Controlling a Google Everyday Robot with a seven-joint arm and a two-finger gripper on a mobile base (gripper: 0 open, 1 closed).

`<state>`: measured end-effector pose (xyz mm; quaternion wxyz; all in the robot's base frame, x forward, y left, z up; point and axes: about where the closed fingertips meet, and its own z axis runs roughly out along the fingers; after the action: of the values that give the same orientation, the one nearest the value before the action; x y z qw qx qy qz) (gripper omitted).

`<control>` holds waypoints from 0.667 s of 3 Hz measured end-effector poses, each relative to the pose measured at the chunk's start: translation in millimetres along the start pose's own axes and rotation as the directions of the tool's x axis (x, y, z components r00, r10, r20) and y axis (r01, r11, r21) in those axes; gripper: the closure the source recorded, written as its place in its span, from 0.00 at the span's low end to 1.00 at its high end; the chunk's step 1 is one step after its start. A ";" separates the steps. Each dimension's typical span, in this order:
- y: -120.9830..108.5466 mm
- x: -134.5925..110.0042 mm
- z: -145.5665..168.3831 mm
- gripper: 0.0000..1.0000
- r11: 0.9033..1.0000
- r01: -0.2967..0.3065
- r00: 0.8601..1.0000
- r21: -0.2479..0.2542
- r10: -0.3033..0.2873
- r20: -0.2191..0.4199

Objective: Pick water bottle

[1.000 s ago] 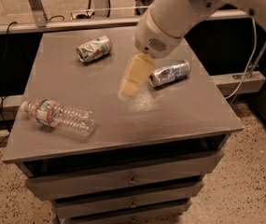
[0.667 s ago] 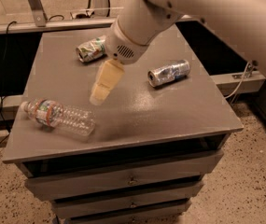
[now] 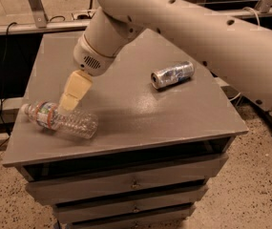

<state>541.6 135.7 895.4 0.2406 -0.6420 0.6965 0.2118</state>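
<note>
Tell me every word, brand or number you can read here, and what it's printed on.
No text is readable.
water bottle, lying on its side: the label has orange-red bands and print, too blurred to read.
silver-blue can, lying on the tabletop: there are markings on its side, too blurred to read.
claw, just above the bottle's label end: no writing shows on it.

— How was the light?
— Moderate and warm, falling from above. The arm (image 3: 207,27) was pale and bright along its top, and the room behind was dark.
— Shadows?
— A soft one lay on the table (image 3: 140,123) beside the water bottle (image 3: 64,120). The gripper (image 3: 68,101) hung just above the bottle's label end. Small glints showed on the bottle and the silver can (image 3: 172,74).
</note>
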 end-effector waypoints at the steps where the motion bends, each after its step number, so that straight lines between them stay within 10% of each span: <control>1: 9.7 -8.4 22.3 0.00 0.998 -0.028 1.000 -0.053 0.028 -0.006; 2: 20.9 -11.2 38.4 0.00 0.996 -0.050 0.998 -0.080 0.048 -0.030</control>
<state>523.8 169.6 871.3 0.1995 -0.6369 0.7061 0.2368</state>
